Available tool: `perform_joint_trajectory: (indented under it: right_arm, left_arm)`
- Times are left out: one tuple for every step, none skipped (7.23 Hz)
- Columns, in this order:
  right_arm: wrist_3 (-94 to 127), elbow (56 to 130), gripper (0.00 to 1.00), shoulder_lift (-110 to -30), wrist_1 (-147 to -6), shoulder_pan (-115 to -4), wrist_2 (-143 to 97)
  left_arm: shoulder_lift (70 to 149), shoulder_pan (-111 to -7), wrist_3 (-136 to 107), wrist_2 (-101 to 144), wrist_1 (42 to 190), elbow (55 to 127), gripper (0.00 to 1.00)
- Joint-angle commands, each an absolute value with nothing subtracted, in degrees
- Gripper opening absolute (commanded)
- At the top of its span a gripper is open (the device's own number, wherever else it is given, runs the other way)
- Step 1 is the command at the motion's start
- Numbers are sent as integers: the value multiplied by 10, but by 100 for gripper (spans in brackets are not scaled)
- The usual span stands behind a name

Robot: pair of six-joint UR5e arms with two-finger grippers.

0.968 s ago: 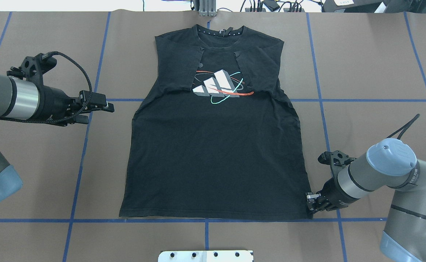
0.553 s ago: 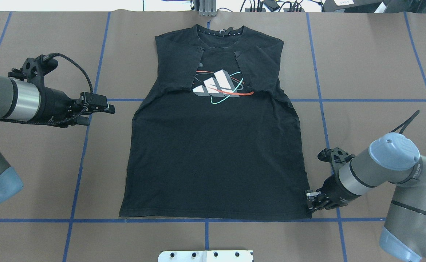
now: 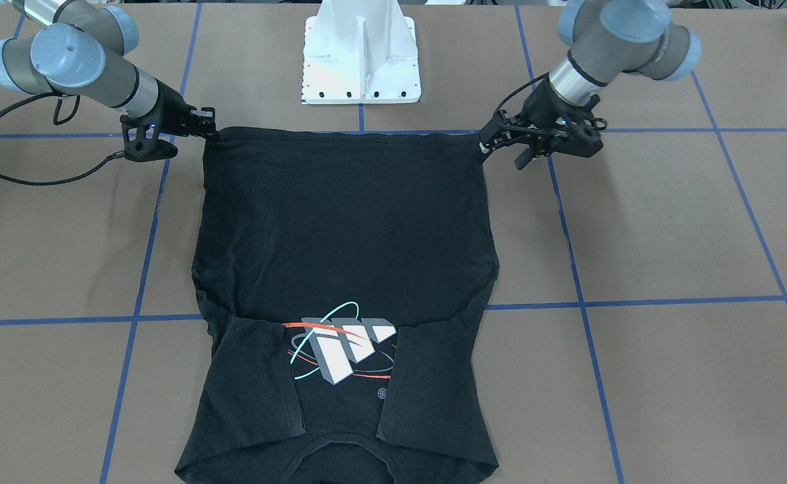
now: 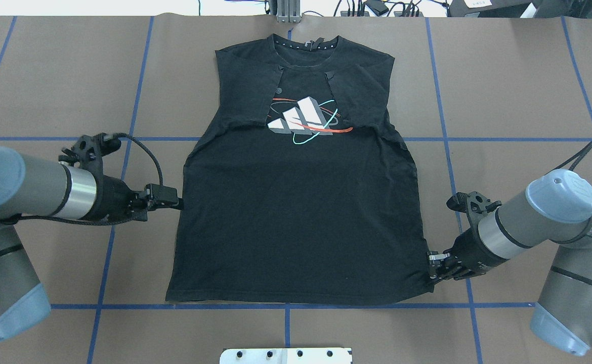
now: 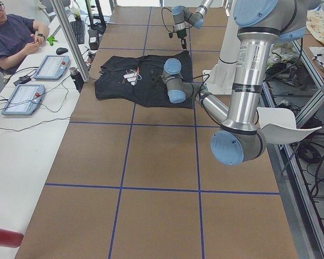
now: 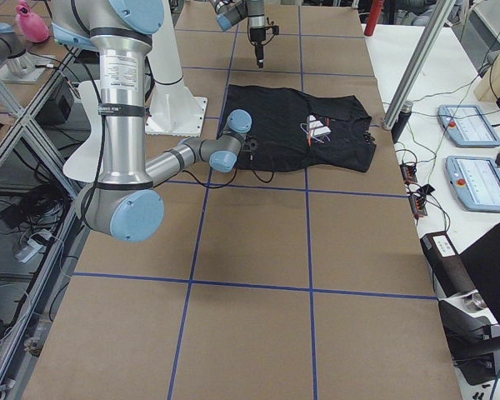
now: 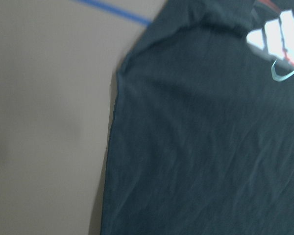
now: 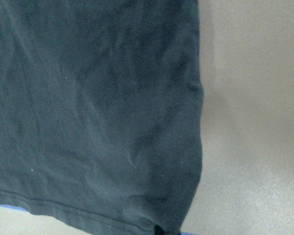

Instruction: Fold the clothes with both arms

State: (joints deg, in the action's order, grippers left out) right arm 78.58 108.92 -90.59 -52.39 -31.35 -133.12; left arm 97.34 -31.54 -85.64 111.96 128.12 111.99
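Note:
The black T-shirt [image 4: 301,217] lies flat on the brown table with its chest graphic [image 4: 303,119] up, the collar far from me and both sleeves folded inward. My right gripper [image 4: 431,265] is shut on the shirt's near right hem corner, which is puckered and slightly raised; it also shows in the front view [image 3: 208,129]. My left gripper [image 4: 172,205] hovers at the shirt's left side edge, open and empty, its fingers spread in the front view [image 3: 501,151]. Both wrist views show black cloth [image 7: 201,147] [image 8: 98,107] beside bare table.
The white base pedestal [image 3: 361,60] stands just behind the hem. Blue tape lines [image 4: 286,306] grid the brown table cover. A person [image 5: 11,38] sits at a side table with tablets [image 5: 51,66], beyond the collar end.
My left arm swung back toward me, from beside the sleeve area to the shirt's left side edge. My right gripper rose slightly with the hem corner, puckering it.

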Motion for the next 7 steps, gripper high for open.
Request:
perform_joint_trajectory:
  right_arm:
    - [783, 1089, 0, -904, -501, -358, -1396]
    - [784, 1089, 0, -904, -501, -360, -1399]
    - [784, 1088, 0, -904, -501, -359, -1397]
    - [784, 1088, 0, -903, -501, -358, -1396]
    - [784, 1087, 0, -902, -501, -357, -1394]
    - [785, 1087, 0, -895, -501, -356, -1394]
    - [787, 1086, 0, -889, -502, -355, -1394]
  left_arm:
    - [959, -260, -879, 1089, 1277, 1121, 100]
    - [957, -244, -880, 1084, 1260, 1120, 100]
    - [956, -233, -880, 1075, 1252, 1117, 100]
    - [955, -228, -880, 1075, 1247, 1116, 100]
    - [955, -217, -881, 1074, 1239, 1116, 100]
    - [955, -207, -888, 1067, 1238, 1115, 100]
    - [955, -201, -889, 1067, 1237, 1116, 100]
